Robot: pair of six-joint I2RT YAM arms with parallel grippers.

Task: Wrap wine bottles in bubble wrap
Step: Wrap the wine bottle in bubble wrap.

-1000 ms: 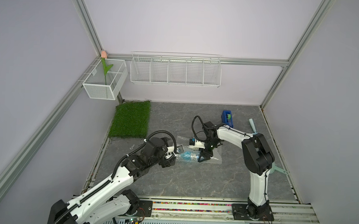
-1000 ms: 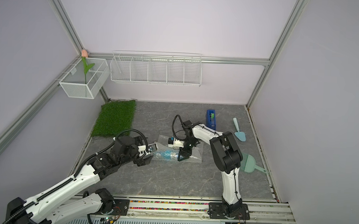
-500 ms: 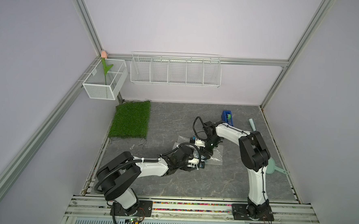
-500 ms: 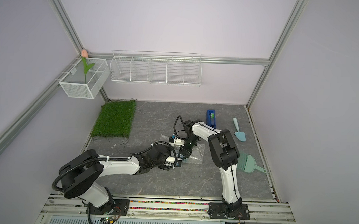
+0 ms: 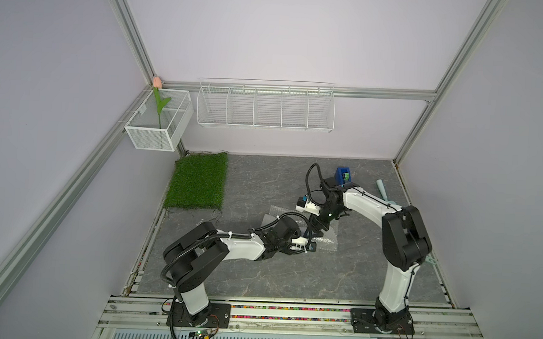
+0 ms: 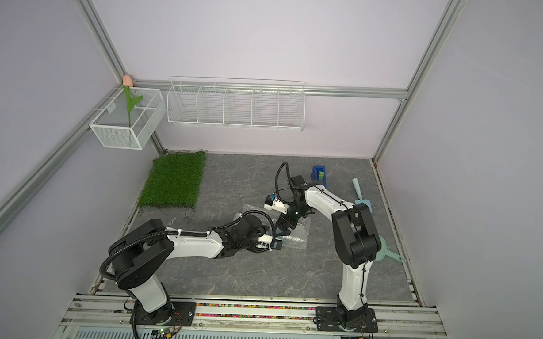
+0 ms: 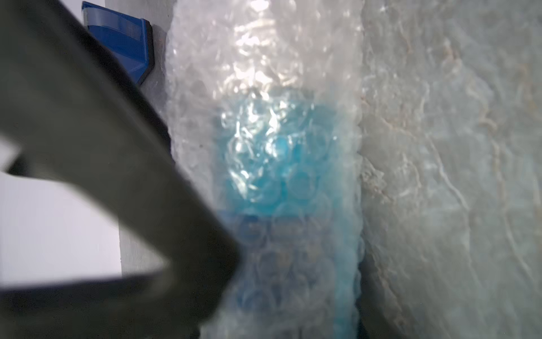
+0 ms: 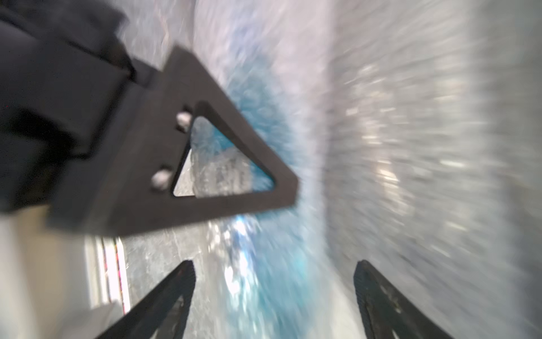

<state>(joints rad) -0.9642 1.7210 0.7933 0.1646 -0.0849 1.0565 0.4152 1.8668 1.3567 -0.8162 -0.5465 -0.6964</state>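
Bottle (image 8: 264, 293) in bubble wrap (image 5: 328, 240) lies between my spread right jaws, axis seemingly nine-to-three; left jaws unreadable.

Grass mat (image 6: 174, 179) lies flat; blue tape dispenser (image 6: 319, 176) (green roll inside) near teal scoop (image 6: 358, 190).

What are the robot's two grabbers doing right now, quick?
Left gripper: one finger against the bubble wrap around the bottle; a grip cannot be told.
Right gripper: open, fingers either side of the wrapped bottle, holding nothing.
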